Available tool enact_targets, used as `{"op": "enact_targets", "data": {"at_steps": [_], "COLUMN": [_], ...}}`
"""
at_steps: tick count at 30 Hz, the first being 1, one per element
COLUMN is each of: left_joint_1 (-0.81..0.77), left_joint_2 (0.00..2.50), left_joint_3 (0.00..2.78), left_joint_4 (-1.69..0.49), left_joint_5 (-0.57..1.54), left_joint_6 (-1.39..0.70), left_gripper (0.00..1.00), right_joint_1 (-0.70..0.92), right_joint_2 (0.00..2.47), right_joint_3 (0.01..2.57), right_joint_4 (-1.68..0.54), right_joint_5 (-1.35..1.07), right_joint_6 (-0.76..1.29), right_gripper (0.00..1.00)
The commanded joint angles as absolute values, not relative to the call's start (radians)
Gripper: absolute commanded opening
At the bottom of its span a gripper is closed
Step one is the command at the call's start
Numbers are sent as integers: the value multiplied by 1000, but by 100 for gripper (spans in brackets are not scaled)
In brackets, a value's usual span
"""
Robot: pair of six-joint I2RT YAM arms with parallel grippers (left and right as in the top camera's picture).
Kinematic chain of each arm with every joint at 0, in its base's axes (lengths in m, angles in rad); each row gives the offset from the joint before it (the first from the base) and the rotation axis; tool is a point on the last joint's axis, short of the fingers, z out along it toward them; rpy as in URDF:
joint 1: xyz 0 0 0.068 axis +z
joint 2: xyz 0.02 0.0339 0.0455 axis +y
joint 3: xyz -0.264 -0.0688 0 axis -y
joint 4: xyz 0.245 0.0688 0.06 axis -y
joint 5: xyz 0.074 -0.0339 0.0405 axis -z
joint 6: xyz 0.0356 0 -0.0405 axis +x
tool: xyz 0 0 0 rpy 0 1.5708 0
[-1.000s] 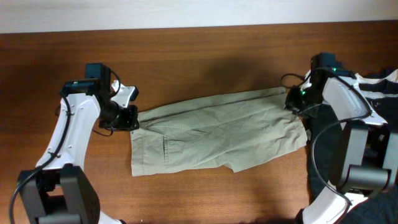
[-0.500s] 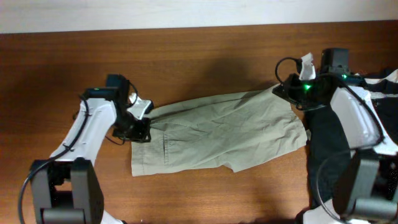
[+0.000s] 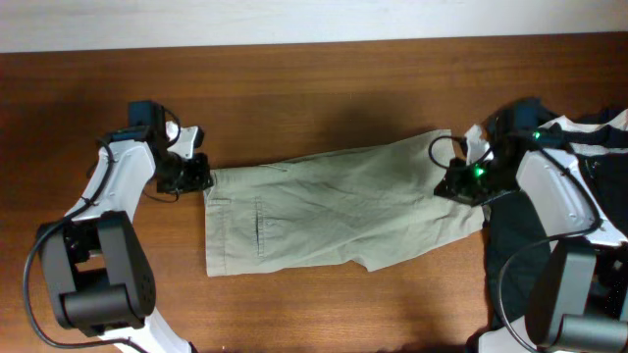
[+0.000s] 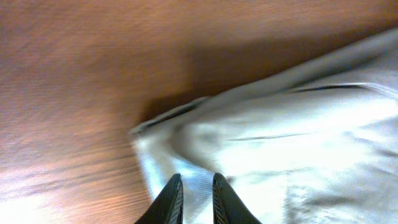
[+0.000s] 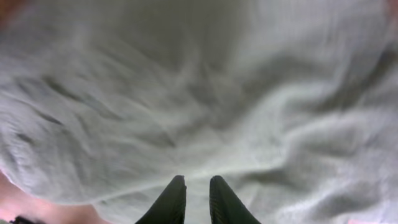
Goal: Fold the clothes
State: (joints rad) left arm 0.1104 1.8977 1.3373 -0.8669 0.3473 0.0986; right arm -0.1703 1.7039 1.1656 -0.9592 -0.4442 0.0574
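The khaki shorts [image 3: 343, 206] lie spread flat along the middle of the wooden table, long side left to right. My left gripper [image 3: 201, 176] is at their upper left corner, with its fingers slightly apart at the hem [image 4: 196, 186]; pale fabric [image 4: 298, 137] fills the right of that view. My right gripper [image 3: 453, 184] is low over the shorts' right edge. In the right wrist view its fingers [image 5: 198, 186] are nearly together, with fabric [image 5: 186, 93] between them and all around.
A black garment with white trim [image 3: 594, 147] lies at the right edge of the table, under and behind my right arm, touching the shorts' right end. Bare wood [image 3: 294, 88] lies behind and in front of the shorts. A white wall strip runs along the back.
My left gripper pulled the shorts' upper left corner back out to the left, flattening that end. My right gripper moved from the raised upper right corner to above the right edge.
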Motion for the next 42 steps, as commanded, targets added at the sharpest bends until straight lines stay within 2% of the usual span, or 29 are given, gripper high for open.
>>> {"op": "enact_targets", "data": {"at_steps": [1,3,5,8,9,10,11,12,14,16,18,20,21,22,23,24,26,28,29,30,31,33,34,36,37,38,39,40,42], "left_joint_1": [13,-72,-83,-38,-19,-10,-13,-22,-26,-26,-26,-26,-26,-26,-26,-26,-26,-25,-25,-24,-23,-23,-23,-23,-23,-23,-23,-23,-26], "left_joint_2": [1860,1897,1970,1972,1968,1967,1967,1967,1967,1967,1967,1967,1967,1967,1967,1967,1967,1967,1967,1967,1967,1967,1967,1967,1967,1967,1967,1967,1967], "left_joint_3": [1363,1307,1291,1296,1303,1310,1312,1312,1312,1312,1312,1312,1312,1312,1312,1312,1312,1312,1312,1312,1313,1324,1357,1451,1490,1524,1535,1533,1532], "left_joint_4": [-907,-824,-790,-822,-825,-833,-831,-831,-831,-834,-834,-834,-834,-834,-834,-834,-828,-826,-820,-820,-824,-840,-876,-963,-997,-1035,-1084,-1101,-1101], "left_joint_5": [505,352,320,265,265,298,318,318,318,318,318,318,318,318,318,318,318,317,317,317,317,318,318,318,318,318,318,318,319], "left_joint_6": [273,278,278,274,259,252,252,252,252,252,252,252,252,252,252,252,252,252,252,252,252,252,252,252,252,252,252,252,252], "left_gripper": [16,15,9,8,9,12,14,17,17,18,17,18,18,18,18,18,18,18,18,18,18,18,18,19,19,19,24,25,25], "right_joint_1": [-169,-169,-174,-231,-244,-237,-210,-154,-53,123,215,337,362,369,364,362,358,358,358,358,352,304,248,187,181,183,183,181,110], "right_joint_2": [1697,1697,1697,1697,1696,1695,1695,1696,1696,1696,1696,1697,1697,1697,1697,1697,1695,1695,1695,1695,1695,1695,1694,1694,1694,1695,1695,1695,1695], "right_joint_3": [1045,946,863,905,947,997,1006,986,947,866,826,794,795,795,796,798,860,924,942,942,942,942,942,941,937,927,876,810,765], "right_joint_4": [-956,-886,-831,-950,-997,-1061,-1118,-1129,-1103,-968,-839,-661,-617,-608,-636,-667,-882,-1084,-1137,-1139,-1142,-1203,-1203,-1135,-1093,-1065,-987,-940,-943], "right_joint_5": [-347,-336,-122,-52,-85,-266,-423,-461,-464,-531,-628,-631,-593,-550,-545,-545,-521,-374,-331,-331,-318,-227,-240,-254,-257,-252,-234,-144,-118], "right_joint_6": [223,250,411,429,376,175,80,83,140,343,458,720,788,824,818,783,575,463,414,408,396,396,337,295,295,295,332,437,473], "right_gripper": [18,16,10,10,12,33,49,56,56,56,56,64,64,46,18,10,5,5,42,56,61,63,60,27,34,45,27,8,4]}}
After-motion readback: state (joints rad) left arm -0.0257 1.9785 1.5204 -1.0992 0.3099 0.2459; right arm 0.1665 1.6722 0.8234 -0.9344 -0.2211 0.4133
